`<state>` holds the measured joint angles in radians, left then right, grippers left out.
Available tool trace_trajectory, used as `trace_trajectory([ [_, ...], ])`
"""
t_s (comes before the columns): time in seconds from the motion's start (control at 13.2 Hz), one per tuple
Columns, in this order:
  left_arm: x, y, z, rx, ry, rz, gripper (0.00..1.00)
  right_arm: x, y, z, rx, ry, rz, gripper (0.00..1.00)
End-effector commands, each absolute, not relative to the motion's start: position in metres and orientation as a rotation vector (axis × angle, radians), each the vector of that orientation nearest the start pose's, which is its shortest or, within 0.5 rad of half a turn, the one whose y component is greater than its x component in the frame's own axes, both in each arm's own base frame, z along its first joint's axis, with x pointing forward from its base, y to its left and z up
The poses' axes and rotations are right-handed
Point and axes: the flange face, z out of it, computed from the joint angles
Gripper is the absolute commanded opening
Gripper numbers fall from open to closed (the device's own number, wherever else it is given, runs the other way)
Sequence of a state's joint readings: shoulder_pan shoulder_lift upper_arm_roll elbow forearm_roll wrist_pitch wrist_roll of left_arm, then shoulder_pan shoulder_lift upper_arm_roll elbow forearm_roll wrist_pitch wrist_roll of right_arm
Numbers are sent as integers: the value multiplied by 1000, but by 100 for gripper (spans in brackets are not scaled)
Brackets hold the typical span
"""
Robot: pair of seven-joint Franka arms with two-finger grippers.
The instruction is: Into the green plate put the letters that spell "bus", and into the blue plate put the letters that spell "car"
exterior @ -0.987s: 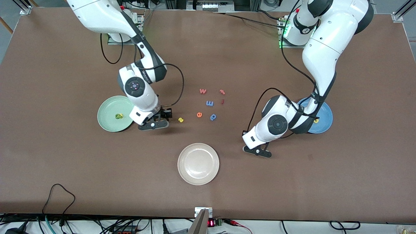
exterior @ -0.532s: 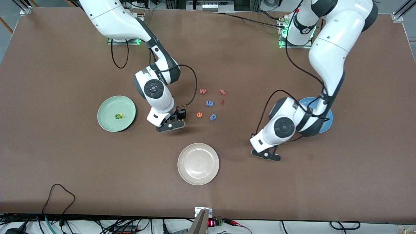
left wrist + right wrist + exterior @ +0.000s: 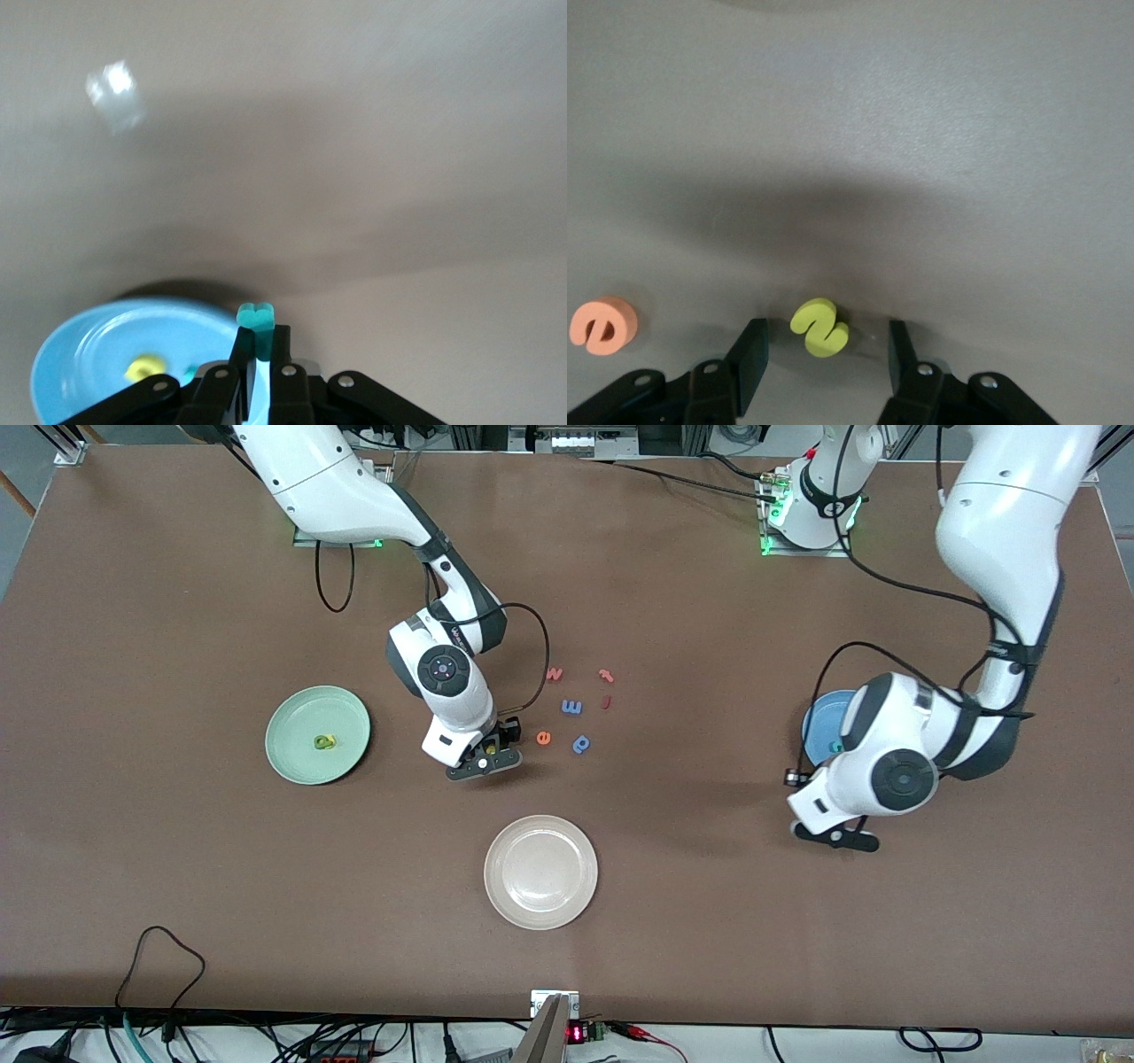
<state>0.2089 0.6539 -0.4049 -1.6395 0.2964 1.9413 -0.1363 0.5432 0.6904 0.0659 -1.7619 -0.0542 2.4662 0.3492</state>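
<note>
The right gripper (image 3: 485,763) is hanging low over the brown table (image 3: 177,868), its two black fingers (image 3: 749,354) spread apart with the small yellow foam letter s (image 3: 819,328) lying flat on the tabletop between them, touching neither. That is the relation the coming move appears to turn on: the s is sitting almost midway in the gap, a little closer to one finger, with its long axis running at a slant to the line between the fingers. A straight drop and a closing pinch should be enough, with little sideways correction. The orange foam letter e (image 3: 602,324) is lying just beside the gripper, outside the fingers, so it should stay clear of the grasp. The round mint-green plate (image 3: 345,717) is sitting toward the right arm's end of the table with a green and a yellow letter (image 3: 324,741) already in it.

The left gripper (image 3: 260,367) is pressed together on a small teal foam letter (image 3: 257,316), whose tip is sticking out past the fingertips. It is hanging next to the rim of the round sky-blue plate (image 3: 89,345), which is holding a yellow letter (image 3: 144,367). In the front view that plate is half hidden under the left arm. The cream-white plate (image 3: 540,872) is lying unused, nearest the front camera.
</note>
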Motion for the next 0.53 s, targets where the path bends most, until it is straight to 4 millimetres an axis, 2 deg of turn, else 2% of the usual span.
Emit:
trace_trajectory([
  [0.0,609,-35,229,-3089,253,519,0,547,382,172,-3101,-436,-24,61],
  [0.15,592,-5,213,-3128,215,547,0,545,384,171,-3100,-444,-22,51],
  [0.3,580,13,208,-3124,175,578,1,545,384,171,-3100,-442,-21,40],
  [0.46,578,34,207,-3131,118,581,8,545,384,171,-3099,-440,-21,37],
])
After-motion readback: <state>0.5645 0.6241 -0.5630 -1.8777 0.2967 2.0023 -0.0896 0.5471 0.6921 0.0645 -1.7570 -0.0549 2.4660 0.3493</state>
